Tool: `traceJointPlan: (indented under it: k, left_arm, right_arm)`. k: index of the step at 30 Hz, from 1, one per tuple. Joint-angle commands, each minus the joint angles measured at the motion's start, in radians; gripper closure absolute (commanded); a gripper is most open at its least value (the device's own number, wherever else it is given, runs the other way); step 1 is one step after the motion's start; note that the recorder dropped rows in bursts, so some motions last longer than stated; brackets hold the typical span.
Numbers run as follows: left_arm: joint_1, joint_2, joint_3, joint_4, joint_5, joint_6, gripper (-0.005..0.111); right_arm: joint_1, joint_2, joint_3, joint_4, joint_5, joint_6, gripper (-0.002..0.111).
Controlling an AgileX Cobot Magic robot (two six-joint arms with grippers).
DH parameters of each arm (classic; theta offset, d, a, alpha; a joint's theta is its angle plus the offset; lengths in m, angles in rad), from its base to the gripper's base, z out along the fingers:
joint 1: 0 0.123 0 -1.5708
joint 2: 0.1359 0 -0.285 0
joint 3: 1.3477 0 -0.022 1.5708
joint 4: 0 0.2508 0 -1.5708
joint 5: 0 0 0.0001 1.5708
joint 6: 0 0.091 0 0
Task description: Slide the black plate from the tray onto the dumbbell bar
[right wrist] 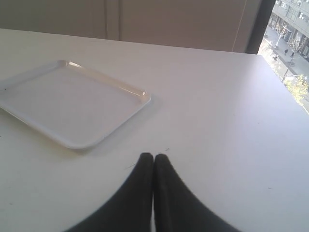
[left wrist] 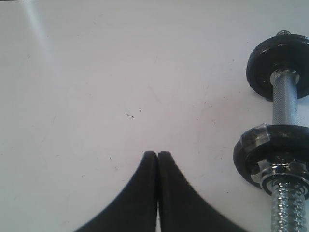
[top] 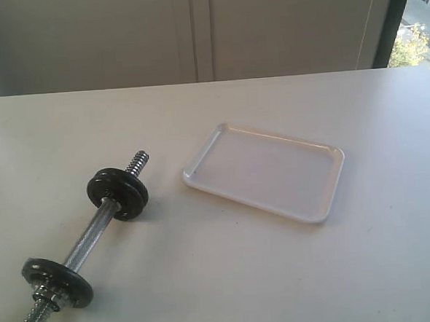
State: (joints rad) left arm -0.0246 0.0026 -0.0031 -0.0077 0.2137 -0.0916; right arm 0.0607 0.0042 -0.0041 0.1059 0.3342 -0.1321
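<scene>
Discs (top: 117, 194) on bar (top: 88, 238), tray (top: 267, 171) nearby

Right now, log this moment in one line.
tray: nothing on it | dumbbell bar: carries black discs toward both ends | left gripper: shut, empty | right gripper: shut, empty

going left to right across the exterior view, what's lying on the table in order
near black disc → knurled shaft of the dumbbell bar → far black discs → threaded tip → white tray, nothing in it
</scene>
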Motion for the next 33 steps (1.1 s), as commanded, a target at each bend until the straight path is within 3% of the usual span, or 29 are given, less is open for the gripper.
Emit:
traceJointPlan:
  k: [1,5,24,33]
  left_arm:
    - [-0.006,-0.003,0.003,-0.001,-0.002,0.001,0.107]
    - [-0.006,-0.003,0.003,-0.001,-0.002,0.001,0.107]
    - [-0.006,-0.003,0.003,-0.001,-0.002,0.001,0.107]
    - [-0.006,-0.003,0.003,-0.001,-0.002,0.001,0.107]
  right_arm:
    - [-0.008,-0.004,0.004,0.006,-0.003,0.038,0.108]
    - [-0.008,-0.004,0.004,0.006,-0.003,0.119,0.108]
    - [-0.008,-0.004,0.004,0.004,0.0,0.119,0.108]
    - [-0.056,-0.004,0.004,-0.058,0.007,0.119,0.108]
